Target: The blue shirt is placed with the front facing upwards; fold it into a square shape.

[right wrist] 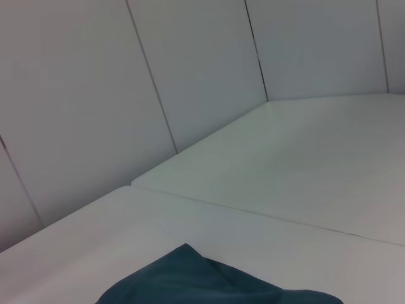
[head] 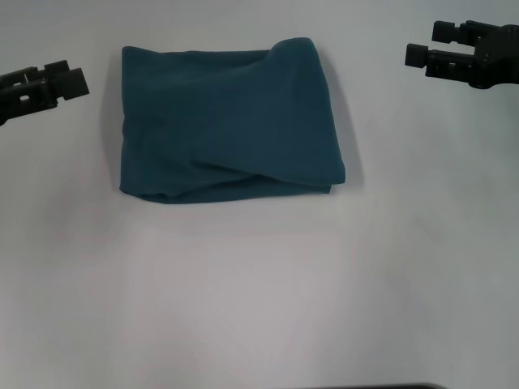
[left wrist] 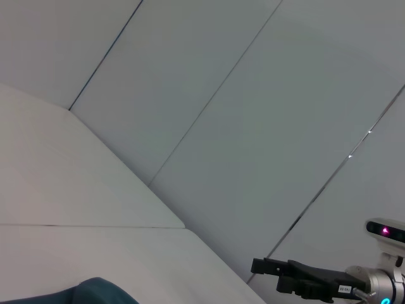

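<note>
Since the blue shirt (head: 227, 121) is already down to a compact, roughly rectangular bundle, I'd say the folding is pretty much done, or very close. It sits on the white table (head: 259, 292), toward the far half and a bit to the robot's left of centre. No sleeves or collar stick out, and the chest lettering and neck tag aren't visible, so they must be tucked inside. It's wider than it is deep though, so not a true square. The far right corner bulges up in a soft roll, and a diagonal crease runs across the near edge where layers overlap unevenly. If anything is left, my guess is it's just tidying: flattening that puffy corner and maybe squaring off the near right edge.

Neither arm is touching the cloth. The left gripper (head: 69, 77) hangs off to the shirt's left side, near but clearly apart from it, holding nothing; its fingers look close together, but I honestly can't tell if they're fully closed. The right gripper (head: 434, 44) is well off to the right, level with the far edge, also empty, with its two fingers showing a small gap between them, so slightly parted.

Both wrist views only catch a corner of teal fabric against the table, with the grey wall panels (right wrist: 190, 69) behind.
</note>
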Available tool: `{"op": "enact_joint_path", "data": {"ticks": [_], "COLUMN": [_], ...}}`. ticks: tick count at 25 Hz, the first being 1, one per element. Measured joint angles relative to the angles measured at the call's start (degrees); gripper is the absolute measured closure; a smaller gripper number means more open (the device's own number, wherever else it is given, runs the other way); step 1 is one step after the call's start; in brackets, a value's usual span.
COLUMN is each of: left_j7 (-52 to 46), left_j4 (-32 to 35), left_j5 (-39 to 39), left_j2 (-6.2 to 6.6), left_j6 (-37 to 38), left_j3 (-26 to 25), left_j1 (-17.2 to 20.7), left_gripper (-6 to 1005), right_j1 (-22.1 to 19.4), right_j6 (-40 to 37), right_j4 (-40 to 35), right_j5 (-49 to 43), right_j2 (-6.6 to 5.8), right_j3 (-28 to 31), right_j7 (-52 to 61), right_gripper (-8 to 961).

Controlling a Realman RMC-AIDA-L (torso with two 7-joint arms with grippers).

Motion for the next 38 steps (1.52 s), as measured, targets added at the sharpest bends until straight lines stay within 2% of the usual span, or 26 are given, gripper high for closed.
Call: {"op": "enact_joint_path", "data": {"ticks": [5,8,10,13,16,18,21,22,25,33,38], "left_j7": [0.00,3.53,8.13,17.00,24.96,30.19,34.42,39.26,43.08,43.30,42.37], "left_j4": [0.00,-0.03,-0.01,0.07,0.14,0.38,1.58,4.26,6.75,4.42,4.25], "left_j5": [0.04,0.06,0.10,0.99,3.86,6.12,7.36,8.05,9.06,13.85,13.68], "left_j2": [-0.08,-0.37,-1.27,-4.10,-6.28,-7.14,-7.25,-6.82,-6.29,-6.87,-6.84], "left_j6": [0.16,1.98,3.45,3.69,3.44,3.41,3.37,3.39,3.45,3.81,3.22], "left_j3": [0.28,1.26,2.58,6.18,9.30,10.42,10.63,10.47,10.70,10.85,10.06], "left_j1": [-0.03,0.26,1.04,3.29,5.15,5.94,6.30,6.42,7.00,7.88,7.11], "left_gripper": [100,100,100,100,100,100,100,100,100,99,99], "right_j1": [-0.14,-0.09,0.13,0.10,-0.36,-0.26,-0.09,-0.12,-0.51,-0.08,0.27], "right_j6": [-0.15,-3.18,-8.08,-14.92,-16.16,-15.78,-15.74,-15.72,-15.63,-15.77,-15.57], "right_j4": [0.22,1.43,3.75,8.34,13.38,15.66,17.60,17.95,18.99,18.82,18.73], "right_j5": [0.07,0.11,0.05,-0.40,-0.56,-0.56,-0.63,-0.70,-1.09,-3.56,-3.10], "right_j2": [0.01,0.04,0.14,0.29,0.37,0.37,0.30,0.26,0.08,0.02,0.08], "right_j3": [0.01,-0.51,-1.16,-4.67,-10.87,-12.61,-14.23,-14.72,-15.86,-16.01,-13.77], "right_j7": [-0.07,-2.75,-8.35,-18.25,-24.36,-26.12,-28.52,-29.32,-31.53,-29.84,-30.08], "right_gripper": [146,146,146,146,147,147,147,147,147,146,147]}}
